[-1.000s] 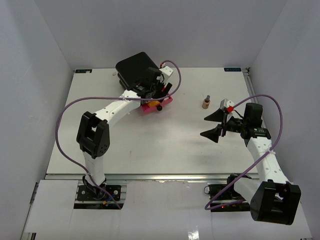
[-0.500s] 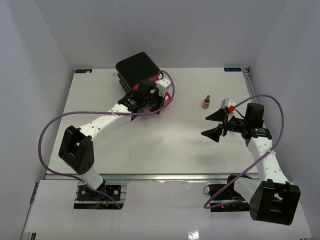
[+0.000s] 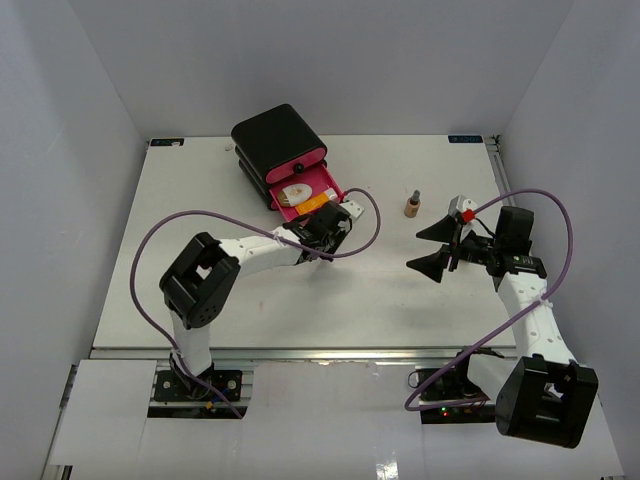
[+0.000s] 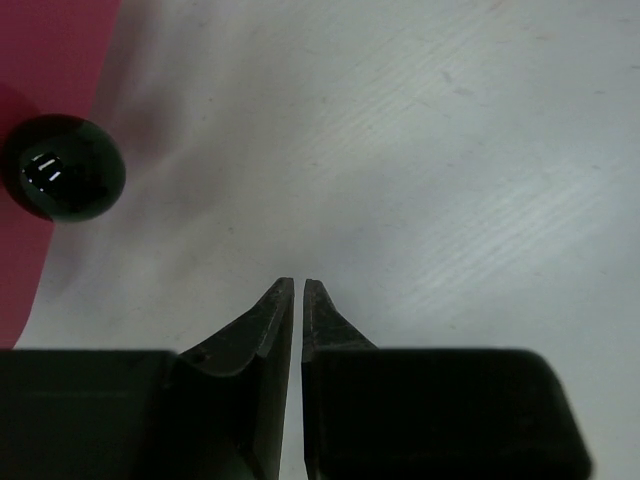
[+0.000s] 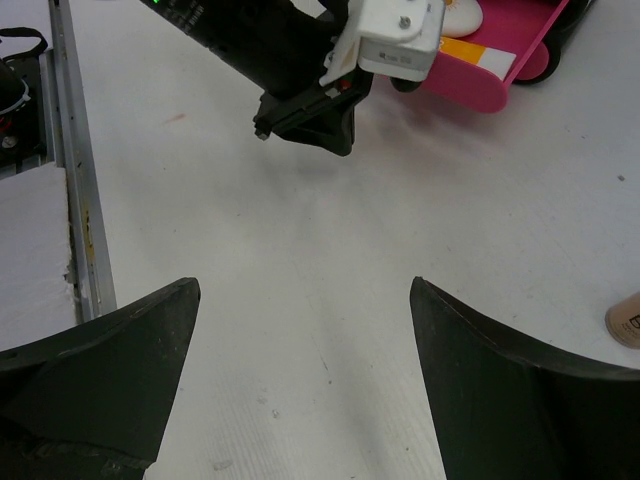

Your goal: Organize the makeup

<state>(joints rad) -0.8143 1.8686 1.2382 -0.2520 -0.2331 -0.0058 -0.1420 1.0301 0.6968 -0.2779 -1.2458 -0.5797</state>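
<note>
The makeup in sight is a small tan bottle with a dark cap point(image 3: 412, 205), upright on the table, and an orange tube point(image 3: 313, 203) lying in the open pink drawer point(image 3: 330, 185) beside a pale round item point(image 3: 293, 190). My left gripper point(image 3: 325, 240) hangs just in front of the drawer, shut with nothing in it; its closed tips point(image 4: 300, 285) point at bare table, with the drawer's black knob point(image 4: 62, 165) to their upper left. My right gripper point(image 3: 412, 251) is open and holds nothing, just near of the bottle point(image 5: 625, 320), which lies beyond its right finger.
The black box point(image 3: 278, 138) holding the pink drawer point(image 5: 490, 75) stands at the back of the table, left of centre. The left gripper point(image 5: 265, 128) and its white camera point(image 5: 395, 40) show in the right wrist view. A metal rail point(image 5: 75, 160) runs along the table's near edge.
My left gripper has come back off the pink drawer toward the near side and has shut. The drawer's contents now lie uncovered. The right arm has hardly moved.
</note>
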